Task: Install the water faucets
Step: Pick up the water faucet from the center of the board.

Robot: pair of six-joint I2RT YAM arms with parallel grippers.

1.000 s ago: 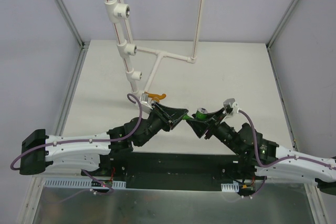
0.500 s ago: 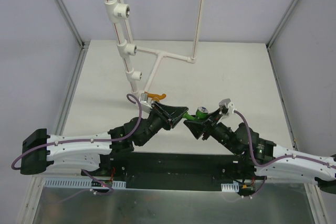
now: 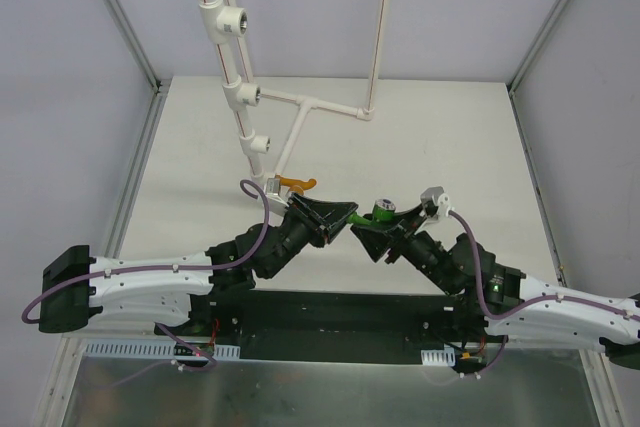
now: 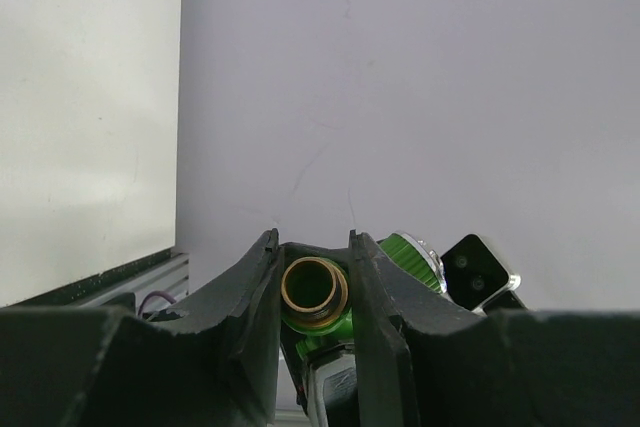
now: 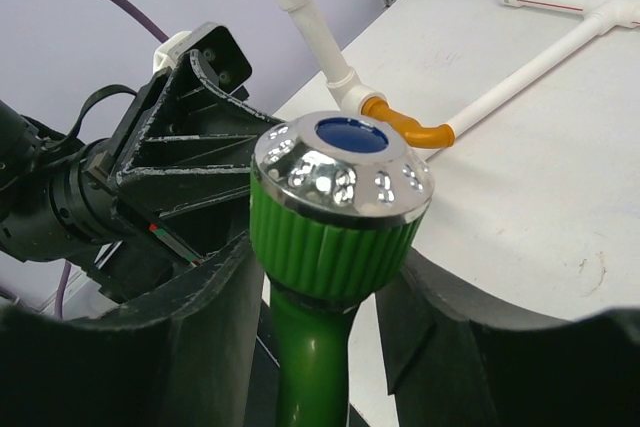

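I have the green faucet point(image 3: 380, 211) between the two tools. The left gripper point(image 3: 352, 215) pinches its brass threaded end point(image 4: 314, 287) between both fingers. The right gripper point(image 3: 372, 225) stands spread, its fingers point(image 5: 200, 347) flanking the green stem below the chrome cap point(image 5: 340, 172) with a gap showing on one side. The orange faucet point(image 3: 293, 184) sits just beyond the left gripper's back and appears already seated in the white pipe frame point(image 3: 300, 127).

Hazards, as I judge them:
- The left pinch covers only a short length of thread. The faucet's weight hangs out past the fingertips, so it can pivot or slip
- The wide cap lies close to the right fingers and may snag them on withdrawal, dragging the faucet out of the left pinch
- Fingers on the thread block entry into a tee socket point(image 3: 258, 142), so a regrasp seems likely

Against one second ago, the right jaws stand wider and the right wrist has shifted slightly. The left arm and the orange faucet are unchanged
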